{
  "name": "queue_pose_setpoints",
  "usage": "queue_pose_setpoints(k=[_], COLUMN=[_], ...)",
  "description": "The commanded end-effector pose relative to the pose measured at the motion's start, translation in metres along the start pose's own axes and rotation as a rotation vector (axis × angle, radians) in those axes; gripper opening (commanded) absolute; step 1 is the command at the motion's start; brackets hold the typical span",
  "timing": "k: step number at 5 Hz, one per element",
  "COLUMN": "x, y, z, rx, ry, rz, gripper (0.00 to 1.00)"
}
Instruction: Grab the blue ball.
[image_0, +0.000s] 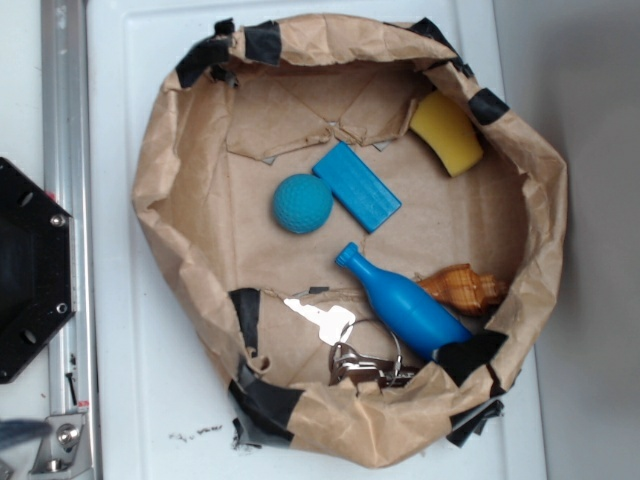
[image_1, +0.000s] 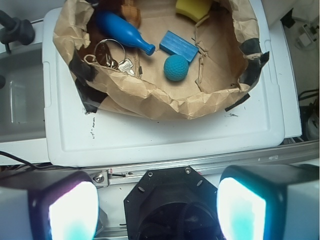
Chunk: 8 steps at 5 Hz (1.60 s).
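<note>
Your gripper (image_1: 157, 207) hangs wide open and empty, well back from the paper basin (image_0: 170, 130), whose raised walls keep the blue ball (image_0: 302, 204) resting beside the blue block (image_0: 356, 186).

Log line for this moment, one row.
gripper open, outside bin | fingers empty | blue ball in paper bin, beside blue block, ungrasped
</note>
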<state>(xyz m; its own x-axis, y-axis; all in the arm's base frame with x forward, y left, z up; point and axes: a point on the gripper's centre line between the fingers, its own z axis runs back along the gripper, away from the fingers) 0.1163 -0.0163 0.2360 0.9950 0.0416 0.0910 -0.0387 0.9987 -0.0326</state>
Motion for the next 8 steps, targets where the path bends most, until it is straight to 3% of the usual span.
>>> queue_pose_setpoints(k=[1, 2, 3, 5, 6, 7, 8], x=[0.0, 0.044, 0.075, 0.097, 0.096, 0.098, 0.107], y=[0.0, 0.021, 0.027, 0.05, 0.041, 0.018, 0.01], z=[0.0, -0.02, -0.046, -0.15, -0.197, -0.22, -0.223], rx=[0.0, 0.025, 0.04, 0.034, 0.065, 0.098, 0.156], ry=[0.0, -0.097, -0.099, -0.03, 0.008, 0.0, -0.016], rz=[0.0, 0.023, 0.003, -0.054, -0.159, -0.292, -0.333], gripper=[1.0, 1.0, 1.0, 1.0, 1.0, 1.0, 0.0])
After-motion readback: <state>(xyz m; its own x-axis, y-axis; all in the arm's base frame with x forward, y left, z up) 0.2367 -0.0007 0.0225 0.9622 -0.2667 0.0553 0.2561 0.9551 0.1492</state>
